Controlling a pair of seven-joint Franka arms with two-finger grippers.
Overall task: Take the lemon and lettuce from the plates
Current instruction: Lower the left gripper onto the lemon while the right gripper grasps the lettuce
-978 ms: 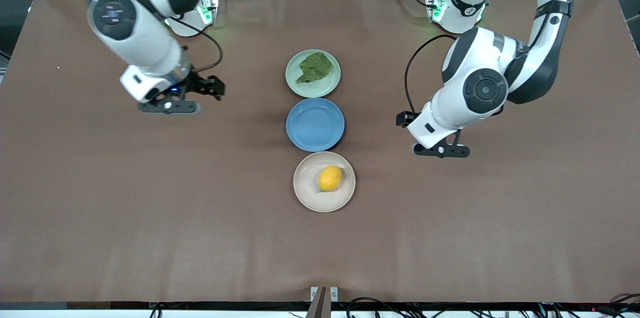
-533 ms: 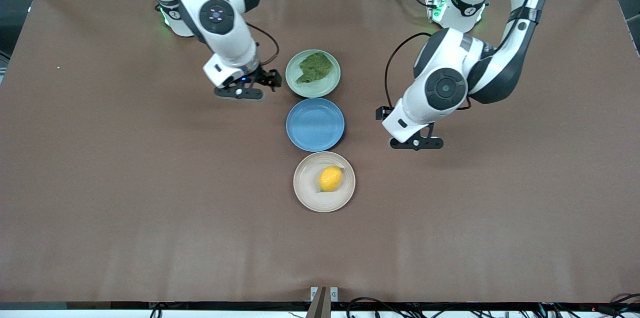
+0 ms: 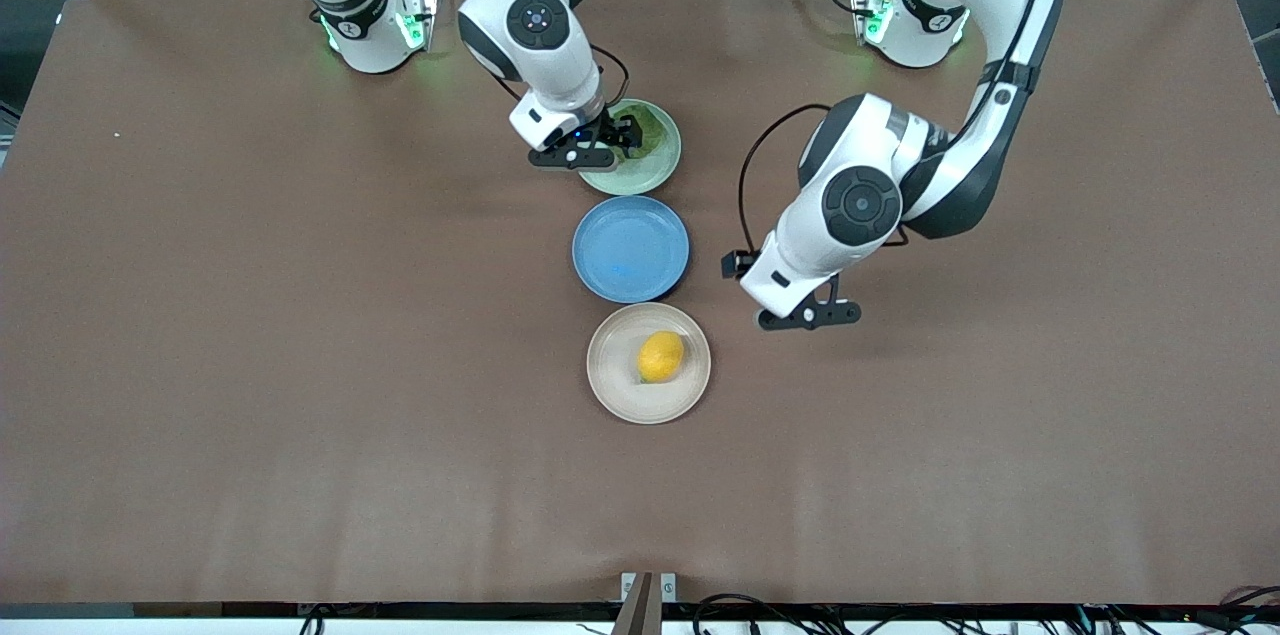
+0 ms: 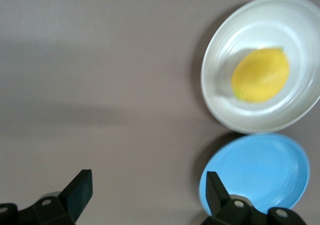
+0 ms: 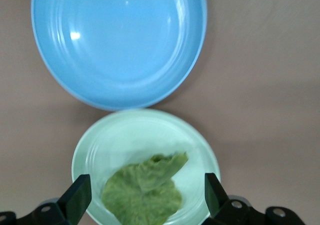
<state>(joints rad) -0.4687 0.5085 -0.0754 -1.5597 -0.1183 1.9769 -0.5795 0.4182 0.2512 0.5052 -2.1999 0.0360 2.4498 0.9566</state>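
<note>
The lemon point(image 3: 661, 356) lies on the beige plate point(image 3: 612, 387), the plate nearest the front camera; both show in the left wrist view, lemon point(image 4: 260, 75) and plate point(image 4: 220, 50). The lettuce point(image 3: 648, 127) lies on the pale green plate point(image 3: 652, 177) and is partly hidden by my right hand. My right gripper point(image 3: 573, 158) hovers over that plate's edge, open and empty; its wrist view shows the lettuce point(image 5: 142, 192) between the open fingers point(image 5: 79, 197). My left gripper point(image 3: 808, 317) is open and empty over bare table beside the beige plate, toward the left arm's end.
An empty blue plate point(image 3: 630, 248) sits between the green and beige plates, and shows in both wrist views point(image 4: 260, 170) point(image 5: 120, 40). The three plates stand in a row on the brown table point(image 3: 300, 365).
My right gripper has swung across from the right arm's end to the green plate. My left gripper has moved toward the beige plate.
</note>
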